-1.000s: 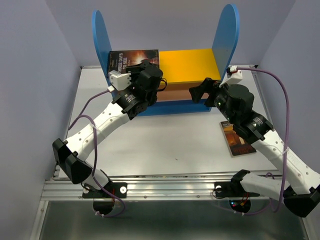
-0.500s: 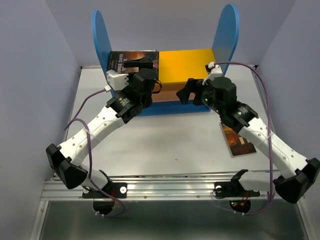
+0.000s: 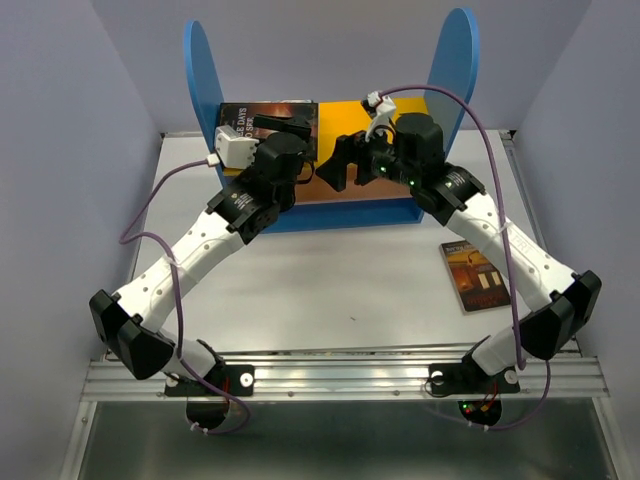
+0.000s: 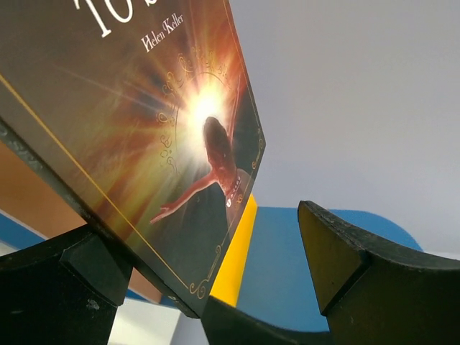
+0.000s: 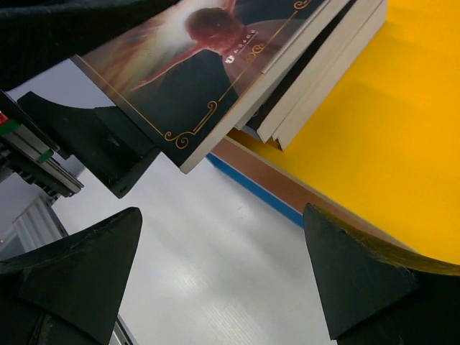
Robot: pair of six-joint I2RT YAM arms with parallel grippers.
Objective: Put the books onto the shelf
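The left jaws stand wide open and grip nothing. The top book (image 4: pixel 144 108) slants across one finger, touching it or just above, I cannot tell which. The right jaws gape as wide, also empty, and face that book's overhanging corner from the worktop (image 5: pixel 215 273) side. The book caps a stack (image 5: pixel 327 61) at the left end of the yellow board (image 5: pixel 388 129) of the shelf (image 3: pixel 200 70); the board's right part is open. Both arms crowd the shelf front, close together. Another book (image 3: pixel 478 278) lies flat on the worktop, well apart, beside the right arm.
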